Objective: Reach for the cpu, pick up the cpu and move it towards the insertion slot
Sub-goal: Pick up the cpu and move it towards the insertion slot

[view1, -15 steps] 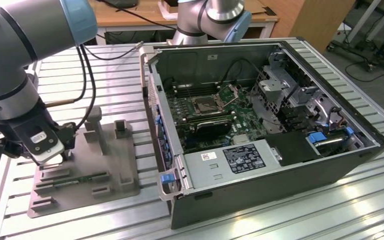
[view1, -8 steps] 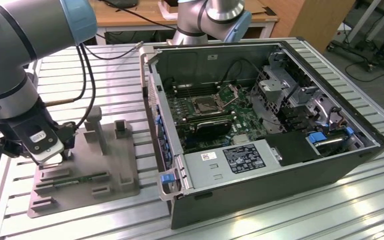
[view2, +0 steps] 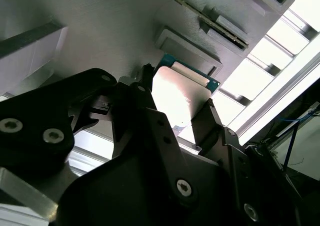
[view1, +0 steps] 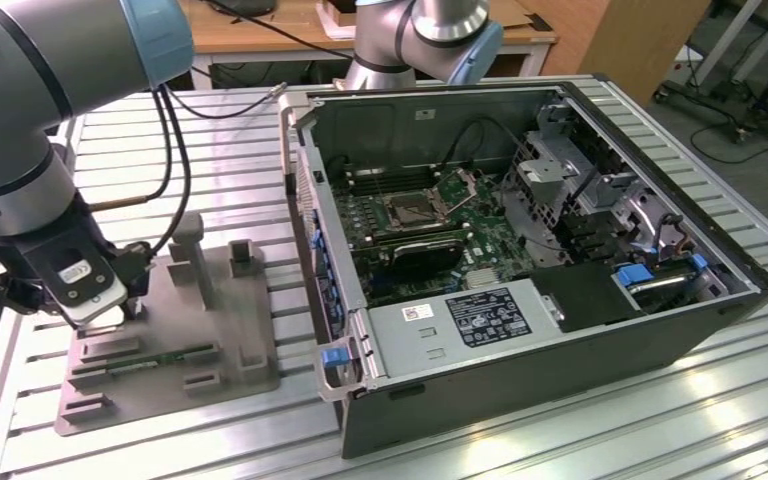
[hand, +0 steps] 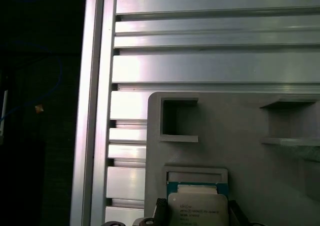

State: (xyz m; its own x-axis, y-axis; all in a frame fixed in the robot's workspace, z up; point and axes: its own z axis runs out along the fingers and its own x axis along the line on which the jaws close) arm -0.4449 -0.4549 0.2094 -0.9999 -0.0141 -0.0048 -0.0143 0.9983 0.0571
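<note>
I have the cpu (view2: 182, 99) in the tool (view2: 178, 90). The second wrist view shows its bright metal top and one green corner between the two black fingers (view2: 210, 116), which press in on opposite edges and pinch it. The first wrist view adds what that one lacks: the chip seen square-on, just beside a shallow framed pocket in the grey holder block (view1: 244, 350). The slotted aluminium table (view1: 558, 440) runs on past the block's edge. From neither view can I tell whether the chip is lifted off the block or resting on it.

In the exterior view the tool hides the chip, but I get the layout. The arm (view1: 24, 150) comes down at the exterior view's left, its wrist pointing down onto the block. The block's upright posts (view1: 187, 250) stand near the tool. A thin green circuit strip (view1: 157, 358) lies on the block to the exterior view's right of it.

The insertion slot (view1: 411, 210) is well apart, set in the green motherboard inside the open-topped computer case (view1: 518, 380), with its silver retention plate (view1: 464, 185) tipped up. A strip of table separates block and case, and the case's near wall stands between the tool and the slot.
</note>
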